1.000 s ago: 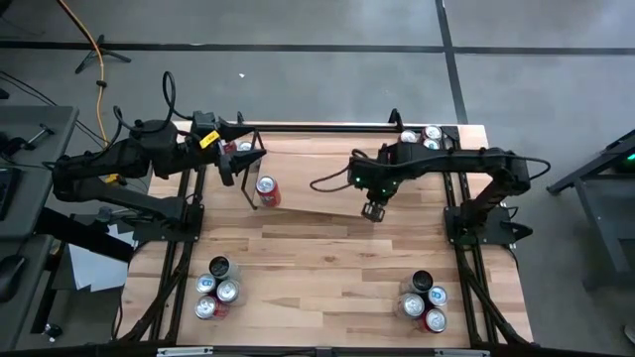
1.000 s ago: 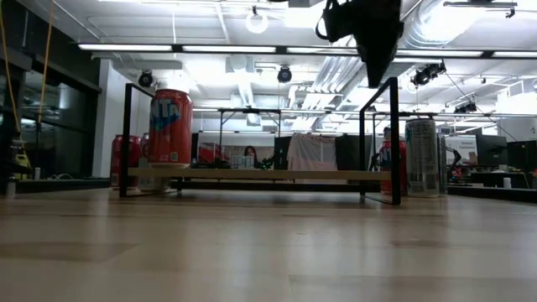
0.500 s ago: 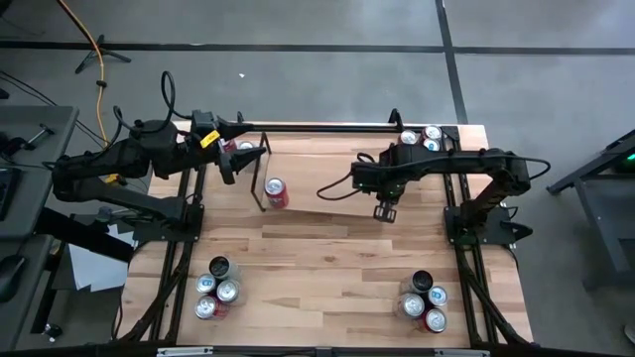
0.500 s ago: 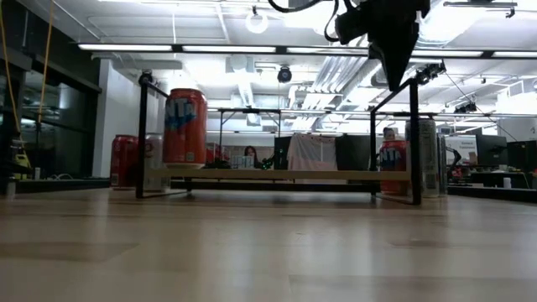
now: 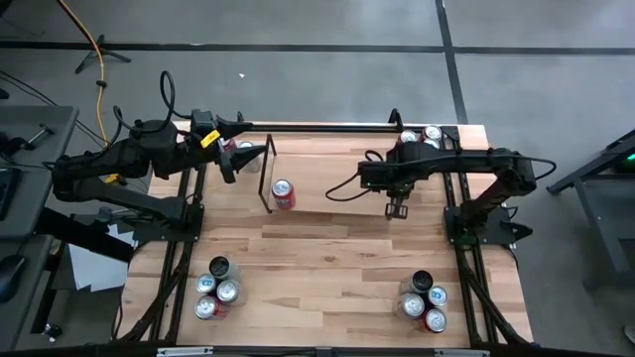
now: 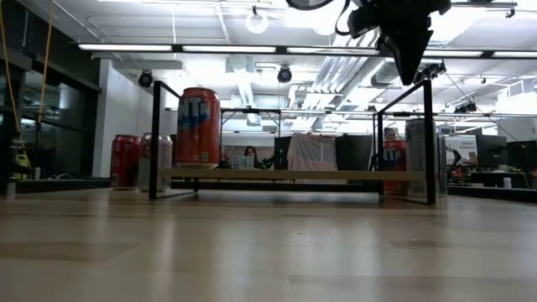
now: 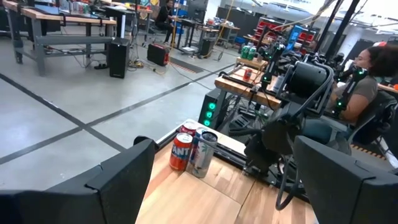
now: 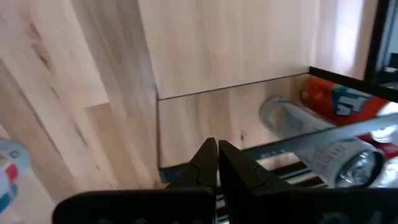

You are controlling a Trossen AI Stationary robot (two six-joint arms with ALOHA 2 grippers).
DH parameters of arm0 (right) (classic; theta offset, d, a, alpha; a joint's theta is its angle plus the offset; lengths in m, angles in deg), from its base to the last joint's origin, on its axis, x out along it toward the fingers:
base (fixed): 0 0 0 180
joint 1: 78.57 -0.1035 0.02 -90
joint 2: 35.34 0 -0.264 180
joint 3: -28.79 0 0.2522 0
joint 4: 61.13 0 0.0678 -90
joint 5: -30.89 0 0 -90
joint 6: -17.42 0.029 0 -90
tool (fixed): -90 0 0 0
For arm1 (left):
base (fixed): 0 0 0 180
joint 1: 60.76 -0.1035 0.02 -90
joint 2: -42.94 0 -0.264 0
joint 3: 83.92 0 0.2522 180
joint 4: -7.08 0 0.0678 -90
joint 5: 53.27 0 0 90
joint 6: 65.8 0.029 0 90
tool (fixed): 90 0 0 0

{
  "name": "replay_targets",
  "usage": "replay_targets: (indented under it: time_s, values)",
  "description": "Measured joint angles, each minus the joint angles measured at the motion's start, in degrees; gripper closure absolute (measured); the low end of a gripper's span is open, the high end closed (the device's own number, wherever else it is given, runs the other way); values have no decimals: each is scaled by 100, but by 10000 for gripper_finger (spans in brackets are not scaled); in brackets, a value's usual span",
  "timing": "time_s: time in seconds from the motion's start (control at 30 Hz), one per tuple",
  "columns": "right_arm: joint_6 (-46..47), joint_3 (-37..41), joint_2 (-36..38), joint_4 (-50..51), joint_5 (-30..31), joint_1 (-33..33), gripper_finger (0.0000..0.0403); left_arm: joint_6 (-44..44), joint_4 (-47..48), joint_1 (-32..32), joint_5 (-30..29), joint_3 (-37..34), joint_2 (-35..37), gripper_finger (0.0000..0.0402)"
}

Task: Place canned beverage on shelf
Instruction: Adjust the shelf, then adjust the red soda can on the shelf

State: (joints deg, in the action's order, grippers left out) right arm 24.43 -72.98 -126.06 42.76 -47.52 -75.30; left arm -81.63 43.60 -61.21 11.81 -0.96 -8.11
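The shelf (image 5: 332, 188) stands across the far middle of the table, a thin black rod frame with a wooden board. An orange can (image 5: 283, 193) stands upright on its base on that board's left end, and also shows in the low view (image 6: 198, 126). My right gripper (image 5: 395, 210) is shut and points steeply down at the shelf's near right corner. My left gripper (image 5: 253, 157) hangs level above the table's far left, open, with nothing between its fingers (image 7: 124, 180). My right gripper comes from above, slanting a little, its shut fingertips (image 8: 205, 162) at the black top rod (image 8: 177, 174) of the shelf's right end, close to the near right post (image 6: 430, 134). The fingers hide the exact spot. The shelf stands on the table.
Can clusters stand at the table's near left (image 5: 215, 288), near right (image 5: 425, 299), far right corner (image 5: 422, 137) and far left (image 6: 134, 161). A black rail frame (image 5: 327, 127) edges the table. Bare wood lies between shelf and near edge.
My right gripper has gone toward the table's right edge and tipped more steeply down, staying shut. The shelf has slid the same way along the table, and the orange can has ridden along on it, still upright.
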Motion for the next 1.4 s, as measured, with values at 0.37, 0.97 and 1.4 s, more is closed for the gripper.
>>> replay_targets:
  time_s: [0.37, 0.97, 1.4]
  values:
    - [49, -2, 326, -2682, -581, 0, 402, 0, 0, 0, -33, 1, 0, 64]
    - [771, 0, -2022, -6694, -890, 9, 402, 142, -517, -1, -37, 1, 0, 64]
    - [925, 0, -2447, -7120, -359, -4, 403, 146, -514, -2, -33, 1, 0, 64]
